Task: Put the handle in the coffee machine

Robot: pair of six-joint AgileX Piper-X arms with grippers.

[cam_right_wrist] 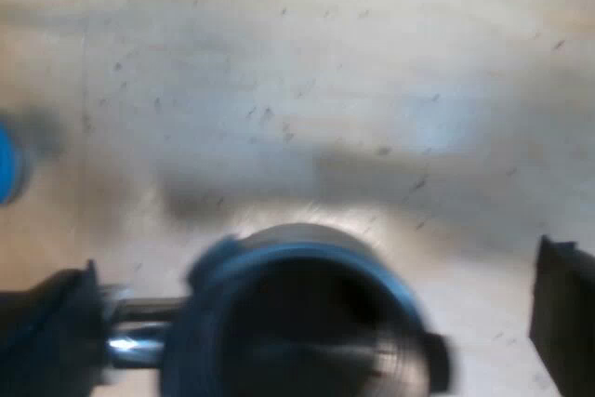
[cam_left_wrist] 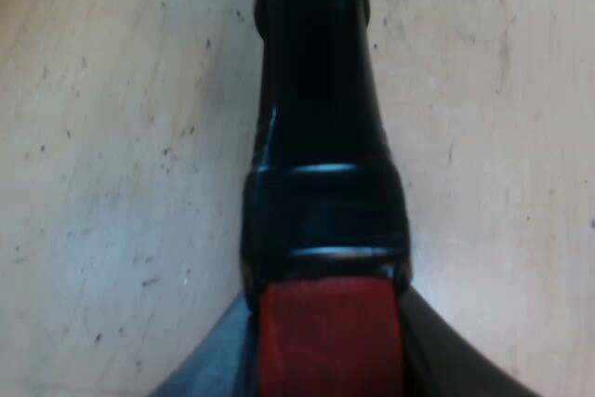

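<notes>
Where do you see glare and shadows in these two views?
Left wrist view: thin glints ring the glossy handle; the table is softly lit. Right wrist view: a bright glint on the holder's metal neck, a broad soft shadow on the table beyond its basket.

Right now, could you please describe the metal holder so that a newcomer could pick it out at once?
Against the pale wooden table, find the round metal holder with its dark, open bowl. A black handle runs from its chrome neck and finishes in a red end, unlike the plain blue object nearby.
</notes>
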